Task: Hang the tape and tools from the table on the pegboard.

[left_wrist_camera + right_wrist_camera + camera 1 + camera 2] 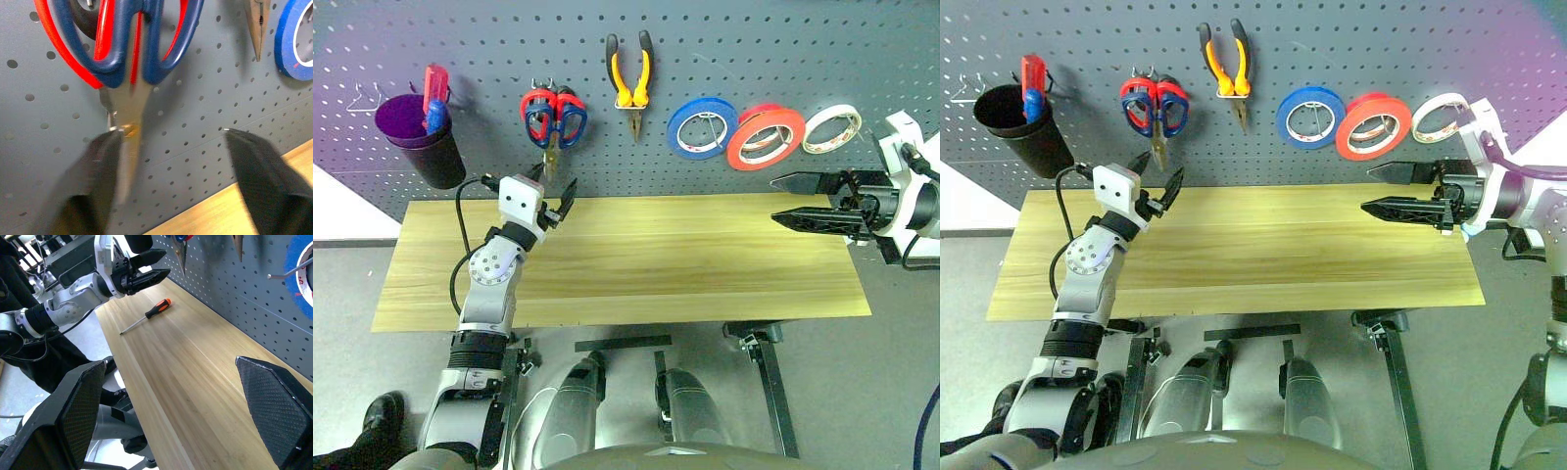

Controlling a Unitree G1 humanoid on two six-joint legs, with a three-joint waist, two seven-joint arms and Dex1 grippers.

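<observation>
Pegboard [636, 127] spans your frame's top, table [636, 264] below it. Orange-red tape [766, 137] hangs upper right, red-and-blue-handled scissors [555, 122] and yellow-and-black pliers [632, 78] upper centre-left. Screwdriver [146, 316] lies on the table. Left gripper [556, 196] and right gripper [793, 201] both gape empty.

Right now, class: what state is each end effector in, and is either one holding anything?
Left end effector: open, holding nothing, just below the hanging scissors.
Right end effector: open, holding nothing, above the table.
</observation>
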